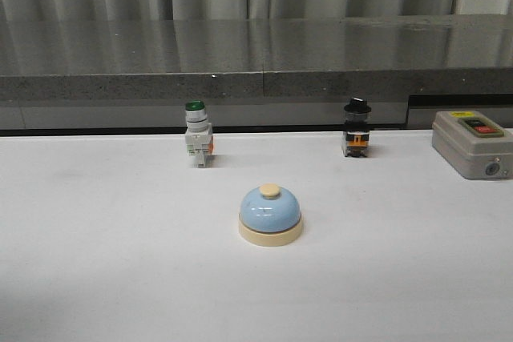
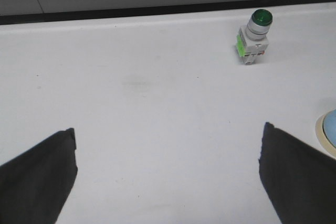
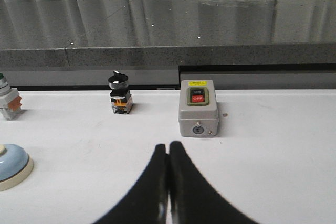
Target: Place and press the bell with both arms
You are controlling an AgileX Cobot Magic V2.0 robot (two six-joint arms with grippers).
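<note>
The light-blue bell (image 1: 270, 214) with a cream base and cream button stands upright on the white table, near the middle in the front view. Its edge shows in the left wrist view (image 2: 329, 129) and in the right wrist view (image 3: 11, 165). Neither arm shows in the front view. My left gripper (image 2: 168, 140) is open wide and empty over bare table, with the bell beside one finger. My right gripper (image 3: 167, 148) is shut and empty, apart from the bell and pointing toward the grey box.
A green-capped white pushbutton switch (image 1: 197, 142) and a black-knobbed selector switch (image 1: 356, 127) stand near the table's back edge. A grey box with a red button (image 1: 473, 143) sits at the back right. A dark stone ledge (image 1: 256, 58) runs behind the table.
</note>
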